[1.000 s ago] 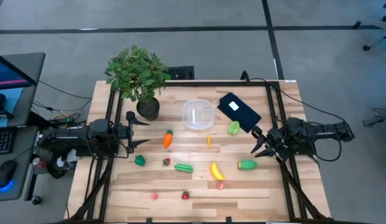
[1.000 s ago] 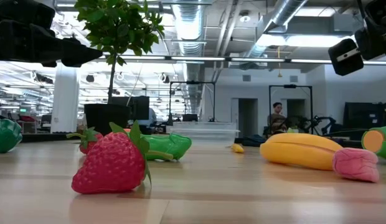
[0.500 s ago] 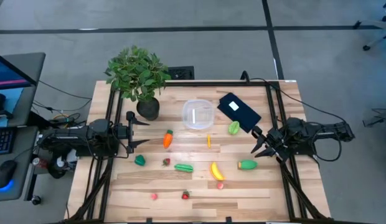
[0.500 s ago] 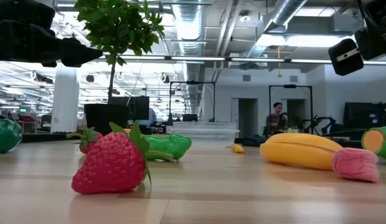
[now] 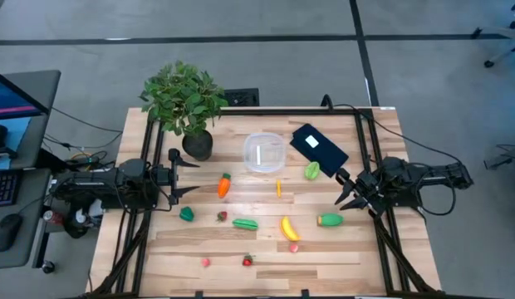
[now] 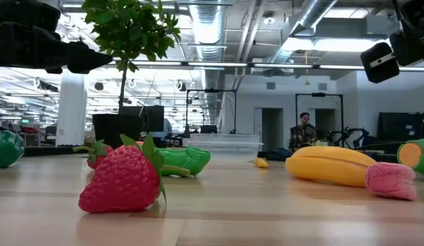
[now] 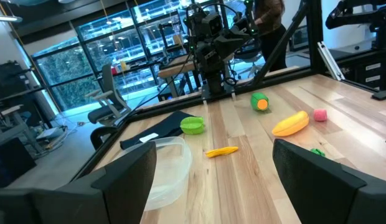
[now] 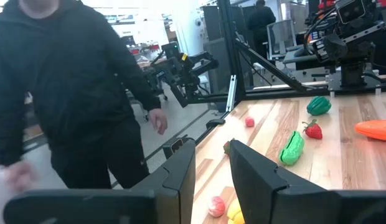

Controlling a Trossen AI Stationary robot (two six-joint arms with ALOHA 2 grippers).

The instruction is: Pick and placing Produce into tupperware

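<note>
The produce lies scattered on the wooden table: carrot (image 5: 223, 185), banana (image 5: 288, 227), green pieces (image 5: 245, 223) (image 5: 186, 213) (image 5: 311, 171), a green-and-orange piece (image 5: 329, 220), a small yellow piece (image 5: 279, 188) and strawberries (image 5: 222, 216) (image 5: 247, 261). The clear round tupperware (image 5: 264, 153) stands toward the far edge and looks empty; it also shows in the left wrist view (image 7: 165, 168). My left gripper (image 5: 191, 176) hovers open at the left side, left of the carrot. My right gripper (image 5: 340, 189) hovers open at the right side, between the round green piece and the green-and-orange piece.
A leafy potted plant (image 5: 184, 100) stands at the far left corner. A flat black rectangle (image 5: 318, 149) lies right of the tupperware. Two pink pieces (image 5: 294, 247) (image 5: 205, 262) lie near the near edge. A person in a dark top (image 8: 75, 87) shows beyond the table.
</note>
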